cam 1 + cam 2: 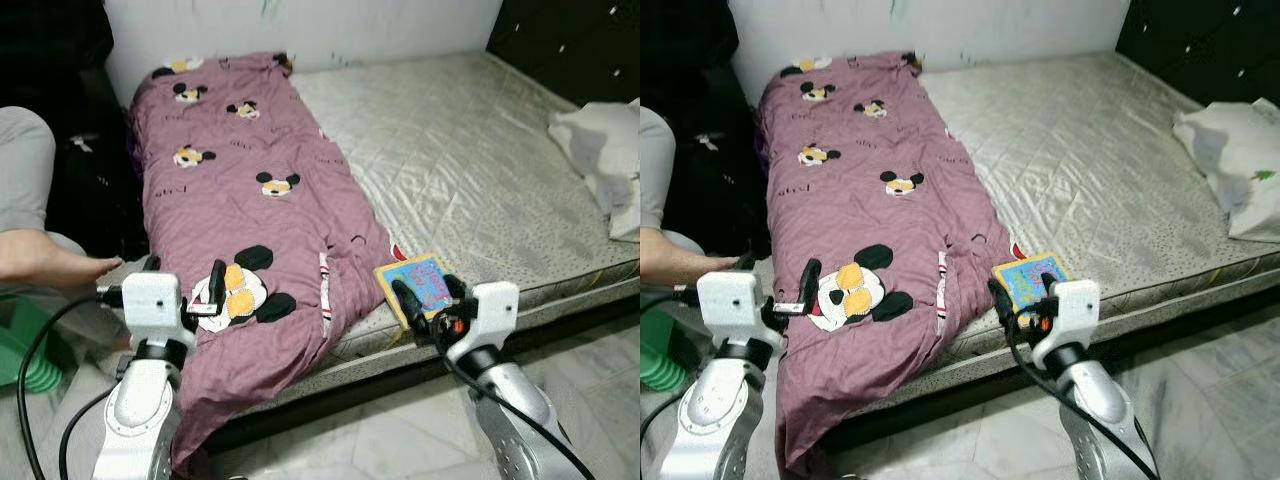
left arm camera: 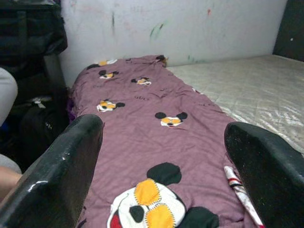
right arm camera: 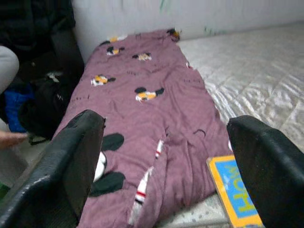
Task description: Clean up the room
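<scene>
The right tool [image 1: 428,296] is wide open, holding nothing, right by the book [image 1: 417,283] on the bed's [image 1: 480,150] edge. The left tool [image 1: 200,297], also open, hovers over the purple blanket [image 1: 250,220]. Next, I think: grab the book.

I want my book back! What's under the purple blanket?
The blanket lies on the mattress, hanging over its front edge. The book lies beside it, uncovered, by the right gripper. Anything beneath the blanket is hidden.
</scene>
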Controlling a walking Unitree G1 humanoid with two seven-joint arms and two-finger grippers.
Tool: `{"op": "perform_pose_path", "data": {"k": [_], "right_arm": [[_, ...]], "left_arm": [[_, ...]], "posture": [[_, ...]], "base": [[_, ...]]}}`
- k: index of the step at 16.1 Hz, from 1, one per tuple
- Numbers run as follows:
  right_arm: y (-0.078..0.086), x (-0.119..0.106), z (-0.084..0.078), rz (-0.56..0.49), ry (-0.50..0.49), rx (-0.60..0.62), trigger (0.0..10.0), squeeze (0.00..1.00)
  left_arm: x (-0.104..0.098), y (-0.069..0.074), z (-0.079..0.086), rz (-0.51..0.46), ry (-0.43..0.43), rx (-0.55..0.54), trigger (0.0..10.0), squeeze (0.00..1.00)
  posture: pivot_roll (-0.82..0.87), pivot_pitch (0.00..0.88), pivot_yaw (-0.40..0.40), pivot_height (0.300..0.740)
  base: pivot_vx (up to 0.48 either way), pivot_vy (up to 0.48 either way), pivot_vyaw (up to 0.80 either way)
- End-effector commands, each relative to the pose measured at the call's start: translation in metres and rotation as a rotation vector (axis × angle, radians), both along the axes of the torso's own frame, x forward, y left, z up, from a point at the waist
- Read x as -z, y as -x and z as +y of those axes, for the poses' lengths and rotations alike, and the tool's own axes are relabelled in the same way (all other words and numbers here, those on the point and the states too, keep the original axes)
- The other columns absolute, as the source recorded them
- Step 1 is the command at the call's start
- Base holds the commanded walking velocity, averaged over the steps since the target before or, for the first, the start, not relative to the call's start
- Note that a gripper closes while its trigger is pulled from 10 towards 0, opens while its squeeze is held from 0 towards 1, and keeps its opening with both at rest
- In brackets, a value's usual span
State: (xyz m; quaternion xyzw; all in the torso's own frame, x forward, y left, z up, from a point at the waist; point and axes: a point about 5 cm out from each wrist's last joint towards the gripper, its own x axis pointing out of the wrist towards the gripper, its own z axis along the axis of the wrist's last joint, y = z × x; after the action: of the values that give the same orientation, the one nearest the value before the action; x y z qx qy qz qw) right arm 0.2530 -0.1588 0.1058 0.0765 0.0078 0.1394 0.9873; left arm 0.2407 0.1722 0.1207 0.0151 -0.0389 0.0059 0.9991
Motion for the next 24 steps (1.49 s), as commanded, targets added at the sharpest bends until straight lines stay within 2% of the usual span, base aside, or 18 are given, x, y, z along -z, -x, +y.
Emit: {"op": "perform_pose_path", "data": {"k": [1,5,6,11,13,18,22,24], "right_arm": [[-0.007,-0.003,0.004,0.001,-0.016,0.027,10.0,0.00],[-0.013,-0.009,0.023,-0.023,-0.023,-0.002,10.0,0.00],[-0.018,-0.013,0.026,-0.054,0.008,-0.019,10.0,0.00],[-0.027,-0.018,0.011,-0.052,0.043,0.055,10.0,0.00],[-0.026,-0.017,0.011,-0.041,0.051,0.052,10.0,0.00],[-0.026,-0.015,0.011,-0.032,0.069,0.054,10.0,0.00],[-0.025,-0.014,0.010,-0.029,0.090,0.064,10.0,0.00],[-0.026,-0.013,0.009,-0.029,0.099,0.068,10.0,0.00]], "left_arm": [[0.001,0.002,-0.003,0.005,0.000,0.006,10.0,0.00],[0.004,0.006,-0.008,0.020,0.014,0.015,10.0,0.00],[0.008,0.005,-0.009,0.034,0.027,0.013,10.0,0.00],[0.001,0.003,-0.021,0.008,0.071,0.051,10.0,0.00],[0.000,0.005,-0.022,0.001,0.078,0.052,10.0,0.00],[0.000,0.009,-0.026,-0.003,0.097,0.085,10.0,0.00],[0.001,0.009,-0.026,0.004,0.094,0.084,10.0,0.00],[0.002,0.009,-0.027,0.017,0.091,0.059,10.0,0.00]], "posture": [[0.01,0.000,0.005,0.740],[0.01,0.009,0.007,0.740],[-0.01,0.018,0.011,0.740],[-0.02,0.046,-0.024,0.740],[-0.02,0.053,-0.031,0.740],[-0.03,0.069,-0.046,0.740],[-0.03,0.079,-0.045,0.740],[-0.03,0.083,-0.044,0.740]], "base": [[0.000,0.000,0.69],[0.000,0.000,0.77],[0.000,0.000,0.76],[0.000,0.000,0.15],[0.000,0.000,0.00],[0.352,0.000,0.00],[0.401,0.000,0.00],[0.000,0.000,0.00]]}}
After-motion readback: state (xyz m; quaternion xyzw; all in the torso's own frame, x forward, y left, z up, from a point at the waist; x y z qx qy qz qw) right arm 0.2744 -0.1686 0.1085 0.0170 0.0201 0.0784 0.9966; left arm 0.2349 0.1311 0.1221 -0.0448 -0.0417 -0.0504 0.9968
